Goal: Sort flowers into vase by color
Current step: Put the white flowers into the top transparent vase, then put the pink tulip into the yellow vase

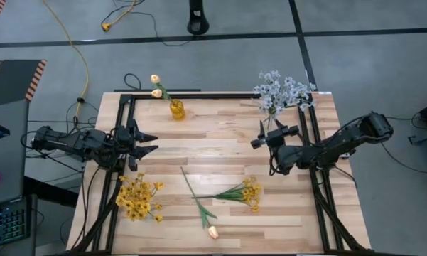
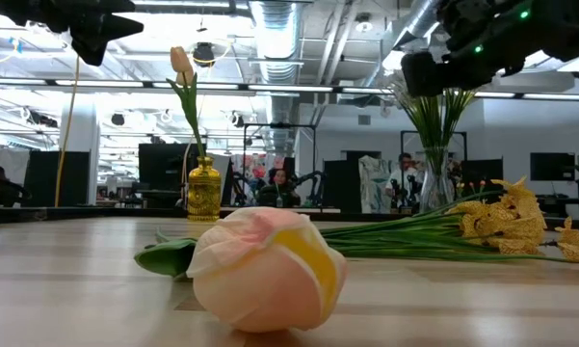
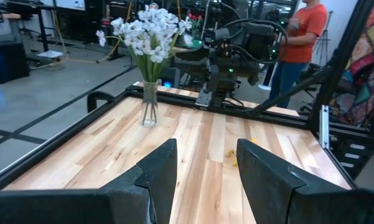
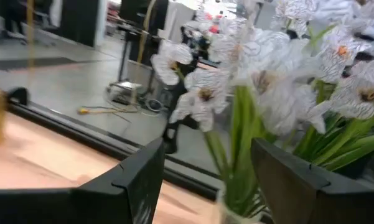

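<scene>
- Flowers lie and stand in five spots on the wooden table (image 1: 220,128), and we take them from left to right.
- Our left gripper (image 1: 148,143) hovers at the left edge, fingers spread, nothing between them; its wrist view shows bare boards in the gap.
- A yellow blossom bunch (image 1: 137,198) stands upright at the near left corner, in a vase hidden by its blossoms.
- At the far edge, left of centre, a small amber vase (image 1: 177,109) stands upright and holds two peach tulip buds (image 1: 155,86) on green stems.
- A single peach tulip (image 1: 212,231) lies flat near the near edge at centre, its stem running toward the middle of the table.
- Just right of it a second yellow sprig (image 1: 250,193) lies flat, blossoms pointing right.
- At the far right a clear glass vase (image 3: 149,104) holds the blue-white blossom spray (image 1: 280,91), upright.
- Our right gripper (image 1: 273,135) sits just near-side of that spray, fingers spread wide and holding nothing; its wrist view shows the green stems between the fingers, whether touching we cannot tell.
</scene>
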Controlling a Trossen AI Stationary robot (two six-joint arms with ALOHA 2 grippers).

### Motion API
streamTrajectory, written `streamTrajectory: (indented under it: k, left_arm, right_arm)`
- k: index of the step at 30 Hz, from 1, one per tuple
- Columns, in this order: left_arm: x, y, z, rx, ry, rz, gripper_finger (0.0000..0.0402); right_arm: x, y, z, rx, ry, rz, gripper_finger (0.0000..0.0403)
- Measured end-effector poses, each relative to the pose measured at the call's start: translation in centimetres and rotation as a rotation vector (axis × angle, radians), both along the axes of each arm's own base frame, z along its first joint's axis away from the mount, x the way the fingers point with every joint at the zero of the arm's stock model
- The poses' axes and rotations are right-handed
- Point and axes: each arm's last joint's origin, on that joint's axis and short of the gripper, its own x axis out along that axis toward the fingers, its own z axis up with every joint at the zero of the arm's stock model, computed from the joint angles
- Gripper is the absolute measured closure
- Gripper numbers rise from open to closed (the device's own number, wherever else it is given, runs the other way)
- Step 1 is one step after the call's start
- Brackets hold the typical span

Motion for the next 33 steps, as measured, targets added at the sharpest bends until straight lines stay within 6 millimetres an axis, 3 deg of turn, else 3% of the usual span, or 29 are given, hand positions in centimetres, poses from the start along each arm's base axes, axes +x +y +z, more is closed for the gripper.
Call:
streamTrajectory:
  k: [13,18,24,33]
  left_arm:
    - [0.0,0.0,0.0,-0.001,-0.002,-0.010,0.0249]
    - [0.0,0.0,0.0,-0.001,-0.002,-0.011,0.0249]
    - [0.0,-0.1,0.1,-0.015,-0.013,-0.018,0.0249]
    - [0.5,-0.4,2.5,0.005,-0.012,-0.093,0.0249]
  right_arm:
    - [-1.1,4.7,0.0,0.048,-0.124,0.224,0.0137]
    - [-1.1,6.1,0.0,0.106,-0.193,0.445,0.0137]
    - [-0.6,6.4,-0.4,0.183,-0.223,0.654,0.0137]
    - [-0.2,5.7,-0.6,0.207,-0.219,0.679,0.0137]
